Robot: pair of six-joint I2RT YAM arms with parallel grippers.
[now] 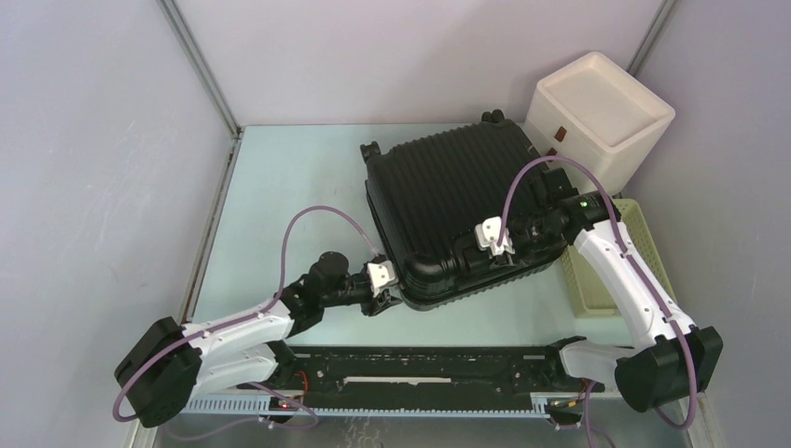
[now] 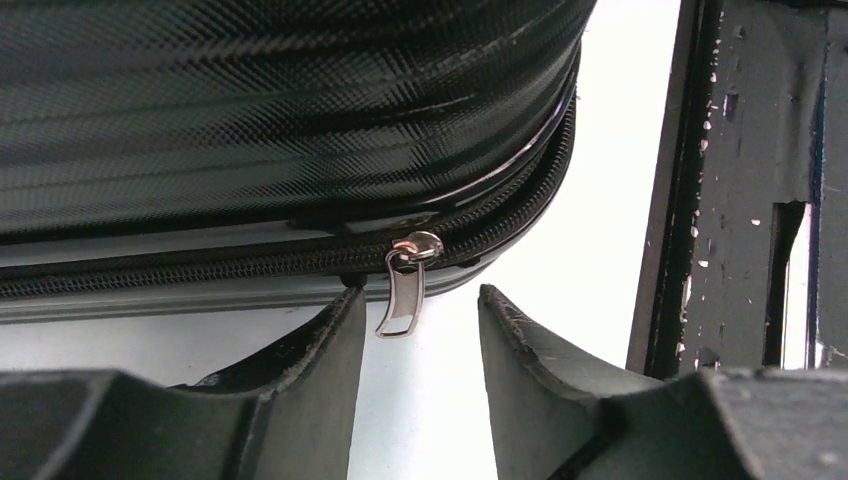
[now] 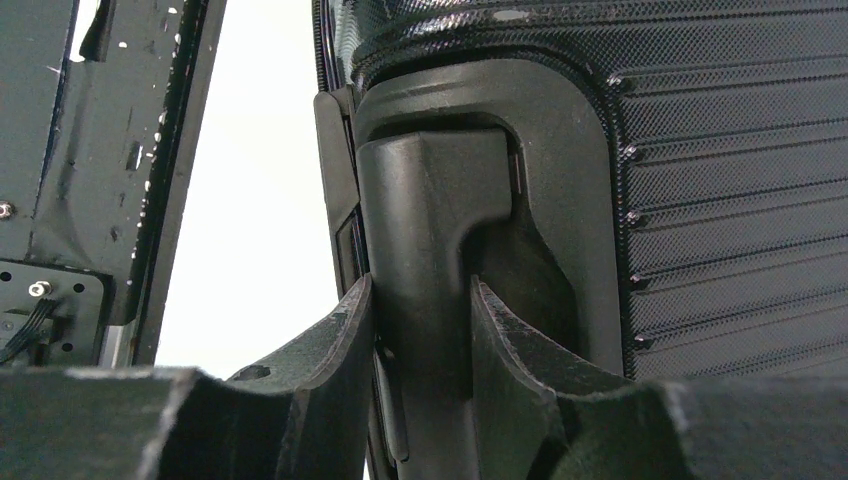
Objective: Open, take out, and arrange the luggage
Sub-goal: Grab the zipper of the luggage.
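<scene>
Black ribbed hard shell fills the middle-right of the top view: the luggage (image 1: pixel 448 187) lies flat and closed on the pale surface (image 1: pixel 289 187), turned at an angle so one rounded corner points toward the near left. A white box (image 1: pixel 602 112) stands just beside its far right corner, and a pale yellow slatted basket (image 1: pixel 589 285) sits at its right side. My left arm (image 1: pixel 242 322) reaches in low from the near left, its tip at that near corner. My right arm (image 1: pixel 625 271) crosses above the basket and meets the near edge of the case.

From the left wrist I see the shell's curved corner from low down, with the zipper running around it partly undone. A silver zipper pull (image 2: pixel 402 290) hangs down from the track. The left jaws stand apart, released; their fingers (image 2: pixel 300 370) flank the pull, which hangs closer to the left finger, and I see bright surface through the gap between them.

From the right wrist, the right jaws are clenched on the black moulded handle (image 3: pixel 430 250) of the case. Their fingers (image 3: pixel 330 380) press its bar from both sides, with the ribbed shell to the right.
</scene>
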